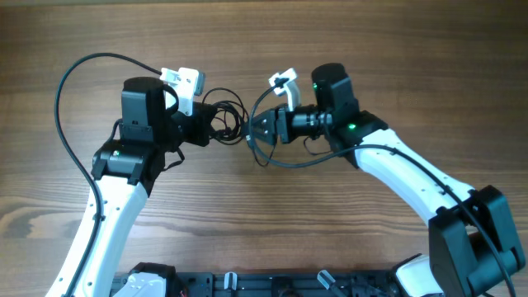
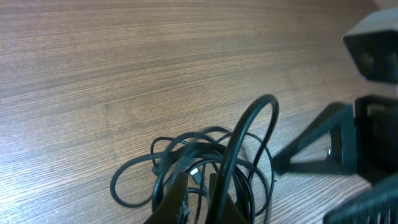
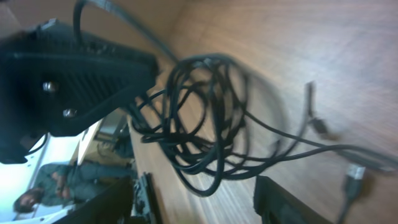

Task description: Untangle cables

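Left gripper [image 2: 199, 193] clenched on cables [image 3: 186, 124] | right gripper [image 1: 254, 129] released | cables bunched as one, number unclear

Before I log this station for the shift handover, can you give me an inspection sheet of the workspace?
Surface: wood-grain table, no marks seen.
Job's things: thin dark cables, bunched in tangled loops between the two claws; a plug at one end hangs above the wood.
Clutter: nothing seen.
Grippers: left claw shut on the tangle; right claw beside it, open or shut unclear.
Cables: a thicker black arm cable arcs out beside the left arm.
Surroundings: a seated person beyond the table edge, in the right wrist view.
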You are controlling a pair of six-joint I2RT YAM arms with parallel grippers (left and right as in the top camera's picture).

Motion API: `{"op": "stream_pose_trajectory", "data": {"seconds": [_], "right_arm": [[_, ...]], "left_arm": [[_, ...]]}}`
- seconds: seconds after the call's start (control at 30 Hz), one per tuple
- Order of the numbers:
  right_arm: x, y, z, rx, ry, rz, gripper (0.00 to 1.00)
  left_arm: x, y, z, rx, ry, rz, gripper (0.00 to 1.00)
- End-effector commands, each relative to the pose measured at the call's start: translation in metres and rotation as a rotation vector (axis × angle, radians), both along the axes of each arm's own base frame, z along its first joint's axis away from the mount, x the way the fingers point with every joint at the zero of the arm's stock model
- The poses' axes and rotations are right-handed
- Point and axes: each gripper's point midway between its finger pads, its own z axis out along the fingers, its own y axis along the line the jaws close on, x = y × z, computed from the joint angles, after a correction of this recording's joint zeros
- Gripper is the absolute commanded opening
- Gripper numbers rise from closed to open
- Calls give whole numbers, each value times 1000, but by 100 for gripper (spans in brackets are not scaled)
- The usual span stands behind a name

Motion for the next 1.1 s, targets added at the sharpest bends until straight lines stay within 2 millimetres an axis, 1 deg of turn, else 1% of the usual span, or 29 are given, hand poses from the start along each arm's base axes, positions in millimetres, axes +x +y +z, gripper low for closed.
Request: {"op": "stream_pose_trajectory", "data": {"seconds": [0.0,0.07,0.1,0.13,0.17,0.23,0.33,0.4,0.5,0.57,0.6,0.63,0.7,0.73,0.77,0.8,0.83,0.9,0.97,1.0,1.07], "right_arm": [[-8,14,-4,-21,13,5,61],[0,15,-12,-70,22,-79,58],[6,14,-16,-92,25,-124,57],[16,10,-20,-121,30,-198,54],[20,7,-22,-132,33,-229,54],[22,6,-23,-138,35,-246,54],[22,6,-23,-137,36,-246,41],[19,8,-22,-128,63,-242,32],[6,16,-17,-84,117,-179,15],[-6,22,-9,-36,154,-110,5],[-12,24,-6,-19,163,-77,4],[-10,21,-4,-12,168,-74,4],[4,3,5,19,165,-99,5],[17,-16,17,62,153,-118,4],[32,-41,33,125,128,-126,5],[43,-60,37,145,127,-156,4],[49,-71,38,154,130,-174,4],[59,-91,40,165,131,-212,4],[65,-103,37,153,116,-243,4],[68,-106,33,139,126,-268,5],[71,-111,19,91,171,-327,5]], "left_arm": [[0,-4,4,-25,-1,0,4],[0,-4,4,-25,-1,0,4],[0,-4,4,-25,-1,0,4],[0,-4,4,-25,0,1,4],[0,-4,4,-29,3,4,4],[-3,-9,6,-54,6,-24,4],[-4,-13,7,-84,21,-25,4],[-4,-13,7,-110,42,1,4],[-4,-13,7,-138,65,29,4],[-4,-13,7,-159,81,51,4],[-4,-12,7,-168,89,60,4],[-6,-12,5,-175,104,69,4],[-10,-11,0,-169,134,73,4],[-14,-10,-4,-159,157,81,4],[-19,2,-17,-104,199,135,4],[-18,6,-20,-88,208,156,4],[-17,8,-23,-89,220,184,4],[-12,20,-31,-104,264,313,4],[-8,26,-40,-121,307,403,4],[-8,26,-44,-135,328,424,4],[-5,25,-50,-164,365,466,4]]}}
